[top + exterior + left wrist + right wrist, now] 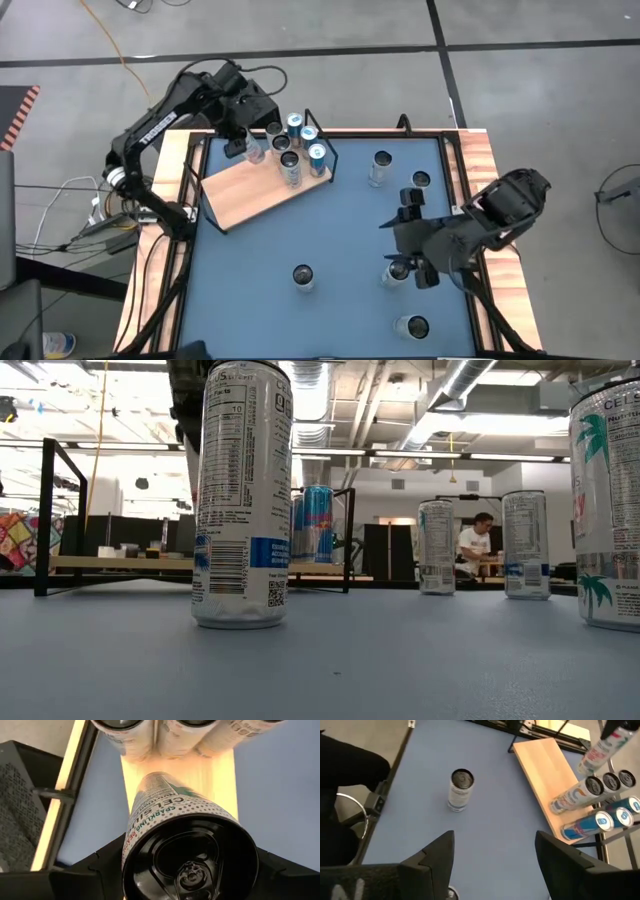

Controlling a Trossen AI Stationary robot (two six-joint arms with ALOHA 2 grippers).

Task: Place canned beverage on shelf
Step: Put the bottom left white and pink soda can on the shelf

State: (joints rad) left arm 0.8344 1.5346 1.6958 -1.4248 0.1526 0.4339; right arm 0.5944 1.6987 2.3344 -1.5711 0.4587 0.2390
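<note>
1. Blue-topped table (330, 220) carries a flat pale-wood shelf (240, 190) with a thin black wire frame, directly beneath the left jaws.
2. Six tall cans (300, 145) already stand on the shelf just beyond those jaws; five more wait on the table.
3. Left gripper (248, 148) has its jaws clamped on a white slim Celsius can (187, 845) above the board, release apparently left.
4. Right gripper (495, 852) hovers near loose cans, jaws wide and empty.
</note>
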